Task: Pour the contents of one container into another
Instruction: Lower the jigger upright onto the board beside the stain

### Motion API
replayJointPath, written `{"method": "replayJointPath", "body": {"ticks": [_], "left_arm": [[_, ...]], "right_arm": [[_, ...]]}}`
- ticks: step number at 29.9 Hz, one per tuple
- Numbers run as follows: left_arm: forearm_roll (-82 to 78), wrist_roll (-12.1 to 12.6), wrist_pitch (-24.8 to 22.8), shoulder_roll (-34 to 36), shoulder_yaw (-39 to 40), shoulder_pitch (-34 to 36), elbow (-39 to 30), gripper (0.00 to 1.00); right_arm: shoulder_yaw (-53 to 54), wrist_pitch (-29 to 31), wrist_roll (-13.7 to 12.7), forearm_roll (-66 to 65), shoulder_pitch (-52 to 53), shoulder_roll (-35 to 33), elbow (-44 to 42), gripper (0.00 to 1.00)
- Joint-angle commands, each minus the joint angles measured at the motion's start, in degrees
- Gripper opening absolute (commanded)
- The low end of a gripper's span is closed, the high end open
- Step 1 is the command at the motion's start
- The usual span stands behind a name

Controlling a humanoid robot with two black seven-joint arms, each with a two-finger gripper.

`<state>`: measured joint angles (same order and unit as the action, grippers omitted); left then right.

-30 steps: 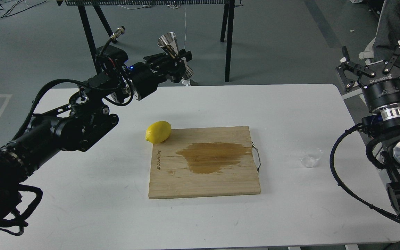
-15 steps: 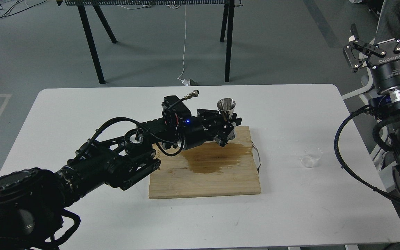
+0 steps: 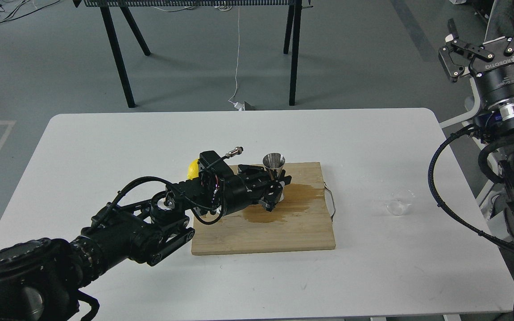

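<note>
Step in hand: my left pincer (image 3: 277, 189), clamped on the steel jigger (image 3: 274, 166), upright at frame centre over the cutting board (image 3: 283, 232). Right pincer (image 3: 489, 35) apart, upper right. Clear cup (image 3: 399, 203) centre-right on the bench (image 3: 364, 276); next, fetch it.

The jigger (image 3: 274, 162) is polished, mirror-bright steel. The cup (image 3: 399, 203) is clear, thin plastic, nearly lost against the matt white desk (image 3: 105, 147). The board (image 3: 283, 232) is pale wood with visible grain, darkened by a wet stain (image 3: 279, 205). The lemon (image 3: 192, 169) has glossy yellow skin. Both arms are matt black.
</note>
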<state>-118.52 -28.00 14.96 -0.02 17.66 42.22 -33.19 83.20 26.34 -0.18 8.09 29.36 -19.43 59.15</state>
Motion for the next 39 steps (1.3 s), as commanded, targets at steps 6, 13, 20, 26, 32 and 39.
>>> {"method": "replayJointPath", "body": {"ticks": [6, 13, 20, 26, 32, 39], "left_arm": [[0.57, 0.00, 2.27, 0.02, -2.19, -0.29, 4.80, 0.10], [0.92, 0.00, 3.15, 0.02, -2.81, -0.29, 4.89, 0.13], [1.18, 0.00, 3.15, 0.02, -2.81, -0.29, 4.80, 0.21], [1.19, 0.00, 3.15, 0.02, -2.90, -0.38, 4.80, 0.32], [1.18, 0.00, 3.24, 0.02, -2.98, -0.73, 4.80, 0.34], [1.18, 0.00, 3.93, 0.02, -2.90, -0.82, 4.71, 0.43]], "right_arm": [[-0.05, 0.03, 0.00, 0.00, -0.09, -0.09, 0.00, 0.99], [-0.14, 0.03, 0.00, 0.00, -0.09, 0.00, 0.00, 0.99], [-0.05, 0.03, 0.00, 0.09, -0.53, -0.09, 0.09, 0.99], [-0.05, 0.03, 0.00, 0.09, -0.62, -0.09, 0.18, 0.99], [-0.05, 0.03, 0.00, 0.09, -0.71, -0.09, 0.18, 0.99], [-0.05, 0.03, 0.00, 0.09, -0.71, -0.09, 0.27, 0.99]]}}
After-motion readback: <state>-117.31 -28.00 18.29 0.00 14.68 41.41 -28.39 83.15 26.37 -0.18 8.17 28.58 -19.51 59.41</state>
